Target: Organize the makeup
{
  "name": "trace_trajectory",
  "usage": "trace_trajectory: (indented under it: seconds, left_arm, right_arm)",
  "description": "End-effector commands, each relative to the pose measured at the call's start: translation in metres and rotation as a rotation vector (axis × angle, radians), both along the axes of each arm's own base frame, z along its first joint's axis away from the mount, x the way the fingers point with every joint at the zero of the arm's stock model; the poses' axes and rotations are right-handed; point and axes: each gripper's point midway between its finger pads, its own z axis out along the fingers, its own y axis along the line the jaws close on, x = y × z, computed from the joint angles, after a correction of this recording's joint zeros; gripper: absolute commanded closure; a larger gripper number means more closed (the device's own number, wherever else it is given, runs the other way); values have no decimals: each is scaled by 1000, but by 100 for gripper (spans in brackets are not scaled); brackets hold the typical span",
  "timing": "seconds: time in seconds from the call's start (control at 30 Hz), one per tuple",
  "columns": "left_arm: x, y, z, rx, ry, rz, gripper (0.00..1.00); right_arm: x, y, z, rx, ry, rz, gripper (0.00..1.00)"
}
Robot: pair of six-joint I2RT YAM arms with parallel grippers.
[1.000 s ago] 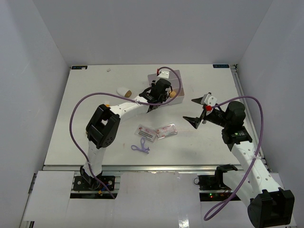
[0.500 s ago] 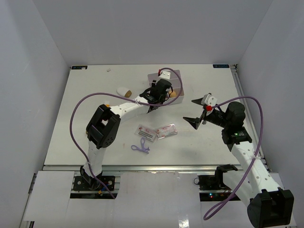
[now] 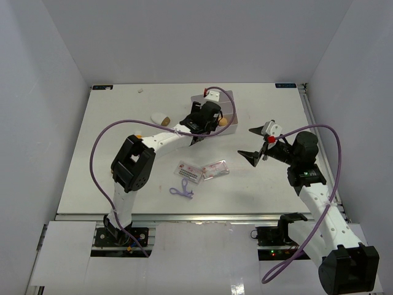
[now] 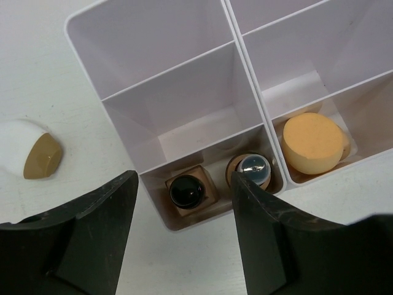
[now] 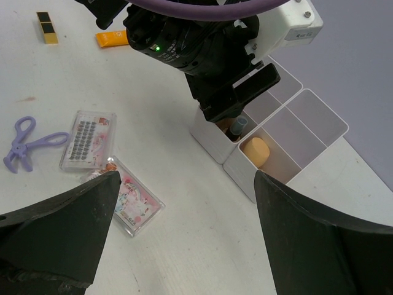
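Note:
My left gripper (image 3: pixel 201 128) (image 4: pixel 184 246) is open and empty, hovering over the near corner of the white six-compartment box (image 3: pixel 228 98) (image 4: pixel 153 55). In the left wrist view one compartment holds a black-capped bottle (image 4: pixel 186 192) and a clear-capped bottle (image 4: pixel 253 169). The compartment beside it holds a tan-orange sponge (image 4: pixel 312 142) (image 3: pixel 222 121) (image 5: pixel 255 150). A white oval piece with a tan tip (image 3: pixel 161 117) (image 4: pixel 34 153) lies left of the box. Two clear packets (image 3: pixel 188 171) (image 3: pixel 215 169) (image 5: pixel 89 138) (image 5: pixel 132 200) and the purple tool (image 3: pixel 182 191) (image 5: pixel 27 144) lie mid-table. My right gripper (image 3: pixel 253 144) (image 5: pixel 184 233) is open and empty, right of the packets.
In the right wrist view an orange tube (image 5: pixel 113 39) and a small black-and-gold stick (image 5: pixel 44 27) lie beyond the left arm (image 5: pixel 202 43). The left arm's purple cable (image 3: pixel 98 153) loops over the left of the table. The box's far compartments (image 4: pixel 159 31) hold nothing.

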Motion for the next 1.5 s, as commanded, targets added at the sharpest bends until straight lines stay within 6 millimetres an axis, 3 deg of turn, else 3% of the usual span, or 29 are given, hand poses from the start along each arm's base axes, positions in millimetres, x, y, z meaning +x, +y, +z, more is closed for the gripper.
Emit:
trace_trajectory:
  seconds: [0.0, 0.07, 0.17, 0.2, 0.27, 0.33, 0.4, 0.43, 0.5, 0.6, 0.67, 0.77, 0.93, 1.13, 1.27, 1.47]
  left_arm:
    - [-7, -11, 64, -108, -79, -41, 26]
    - [-13, -14, 78, -137, -80, -77, 23]
    - [-34, -21, 105, -196, -65, -191, 8]
    - [-43, -18, 105, -204, -44, -222, 5]
    - [-61, -10, 125, -253, -40, -280, 2]
    - [-85, -2, 130, -310, -9, -352, 2]
    - [-96, 17, 133, -359, 8, -381, 2]
    - [-105, 28, 116, -372, 54, -390, 2]
    - [-123, 47, 128, -494, 81, -479, 2]
    - [-141, 68, 110, -536, 124, -521, 2]
    - [-156, 75, 92, -531, 138, -539, 2]
    - [-169, 81, 71, -518, 160, -544, 2]
    - [-180, 84, 83, -534, 122, -568, 2]
    - [-180, 92, 85, -519, 96, -535, 2]
    - [-176, 97, 78, -501, 95, -497, 2]
    - [-167, 102, 53, -459, 153, -433, 2]
  right_arm:
    - [-2, -2, 13, 17, -48, 12, 4]
    - [-3, -2, 12, 18, -38, 23, 5]
    - [-2, -6, 9, 30, 8, 21, 5]
    - [1, -8, 9, 44, 36, 10, 5]
    - [8, -18, 6, 62, 104, -26, 4]
    - [14, -28, 3, 75, 171, -62, 4]
    - [22, -41, 5, 79, 204, -116, 4]
    - [26, -49, 4, 70, 215, -147, 4]
    - [36, -69, -11, 33, 313, -282, 3]
    - [47, -106, -36, -37, 487, -531, 2]
    - [41, -134, -58, -120, 602, -694, 3]
    - [29, -162, -74, -209, 653, -826, 5]
    - [11, -186, -102, -289, 717, -917, 6]
    - [6, -194, -127, -223, 863, -970, 3]
    - [10, -199, -132, -169, 880, -1034, 2]
    - [17, -200, -147, -123, 877, -1064, 0]
